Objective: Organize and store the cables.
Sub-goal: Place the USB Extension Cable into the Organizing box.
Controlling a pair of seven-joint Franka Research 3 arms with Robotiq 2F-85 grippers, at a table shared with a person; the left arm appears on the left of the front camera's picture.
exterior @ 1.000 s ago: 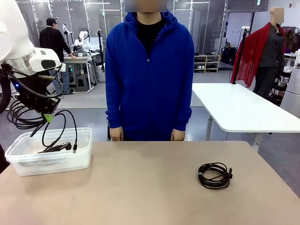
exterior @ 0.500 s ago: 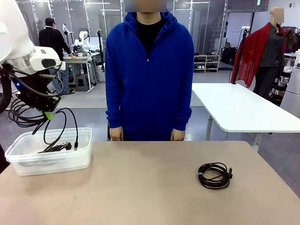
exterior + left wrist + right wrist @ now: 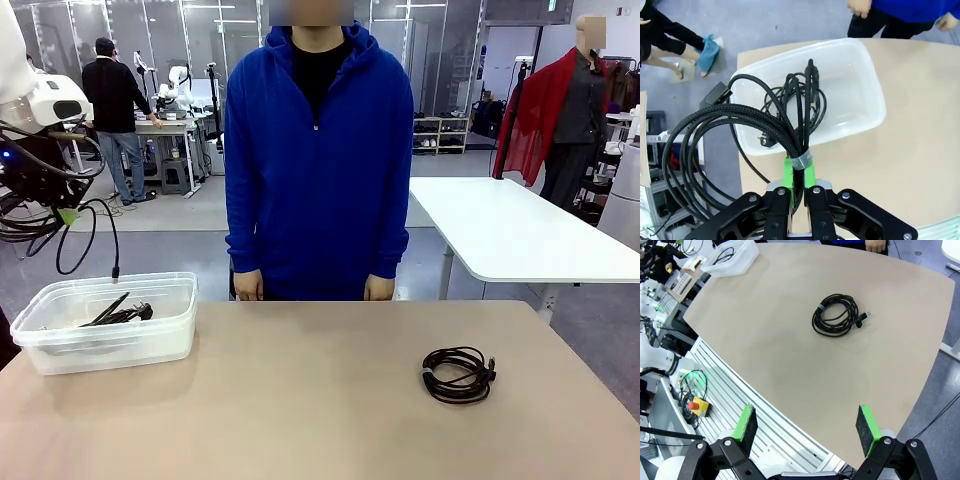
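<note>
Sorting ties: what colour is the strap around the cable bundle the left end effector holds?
Light grey strap on the black braided cable coil; clearest in left wrist view.

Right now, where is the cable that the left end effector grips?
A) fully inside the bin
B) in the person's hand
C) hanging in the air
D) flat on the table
C: the left end effector is shut on the cable, whose loops hang free above the bin.

Looked like a research lab.
Had glass partitions (image 3: 150,30), a bare grey floor (image 3: 180,215), a white table (image 3: 520,230), stocked shelves (image 3: 440,135) at the back and a red stop button (image 3: 699,406) on a yellow box.
</note>
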